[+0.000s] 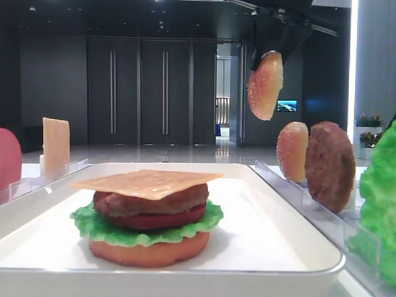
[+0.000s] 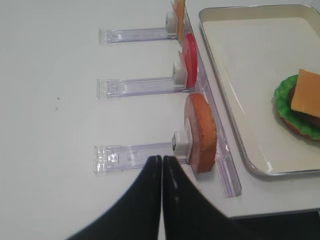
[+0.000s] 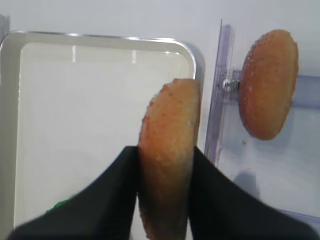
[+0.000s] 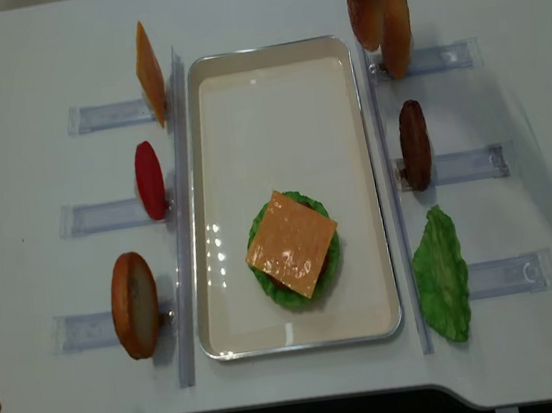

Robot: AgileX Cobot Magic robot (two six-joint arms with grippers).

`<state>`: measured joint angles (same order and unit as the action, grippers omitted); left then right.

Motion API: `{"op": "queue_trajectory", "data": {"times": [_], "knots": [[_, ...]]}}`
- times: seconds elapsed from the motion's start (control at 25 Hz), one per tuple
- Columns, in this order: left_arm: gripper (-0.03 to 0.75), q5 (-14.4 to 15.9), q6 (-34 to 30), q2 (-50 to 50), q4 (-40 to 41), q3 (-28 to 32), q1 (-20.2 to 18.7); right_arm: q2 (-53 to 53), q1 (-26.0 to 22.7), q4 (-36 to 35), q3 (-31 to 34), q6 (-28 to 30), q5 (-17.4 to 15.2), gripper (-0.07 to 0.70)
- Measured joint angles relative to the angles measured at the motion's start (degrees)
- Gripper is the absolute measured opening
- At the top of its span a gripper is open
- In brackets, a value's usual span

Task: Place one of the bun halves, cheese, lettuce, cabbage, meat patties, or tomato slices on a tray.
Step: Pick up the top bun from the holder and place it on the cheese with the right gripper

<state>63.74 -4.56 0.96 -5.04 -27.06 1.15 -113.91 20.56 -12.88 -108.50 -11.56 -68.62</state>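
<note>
**Golden-brown bun top aloft, drop not yet safe**

Glossy, speckled bun top [image 3: 167, 150] pinched edge-on by the right gripper [image 3: 165, 185], jaws clamped on its two faces. Held high above the far right corner of the tray [image 4: 208, 225], just beside a second bun [image 4: 397, 32] standing in the clear rack [image 4: 439, 57] outside that corner. Risks from here, all judged:

- Edge-on hold on smooth plastic; could slip or swivel in the jaws.
- Released this far from the stack, would land on bare tray or on the rim and roll off.
- Swung carelessly, could knock the racked bun.
- Lowered vertical onto the cheese [image 4: 292, 243] near the tray's middle, could skid the slice off the patty [image 1: 151, 201] and lettuce [image 1: 99, 226].

Left gripper [image 2: 161, 165] pressed shut, empty, off the tray's left side beside the flat orange bun [image 2: 201, 131].
</note>
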Motion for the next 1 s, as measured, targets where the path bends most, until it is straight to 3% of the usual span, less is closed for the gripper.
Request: {"op": "queue_trajectory", "data": {"times": [0.28,0.44,0.64,1.0], "knots": [[-0.007,0.0,0.0,0.0,0.0,0.0,0.0,2.6,1.0,-1.6,0.2,0.9,-1.4,0.212],[-0.007,0.0,0.0,0.0,0.0,0.0,0.0,6.2,4.1,-1.8,3.9,0.9,-0.8,0.212],[-0.007,0.0,0.0,0.0,0.0,0.0,0.0,11.0,6.8,-4.6,9.1,2.1,2.6,0.212],[-0.007,0.0,0.0,0.0,0.0,0.0,0.0,17.2,9.7,-19.8,20.9,11.0,12.2,0.212]]}}
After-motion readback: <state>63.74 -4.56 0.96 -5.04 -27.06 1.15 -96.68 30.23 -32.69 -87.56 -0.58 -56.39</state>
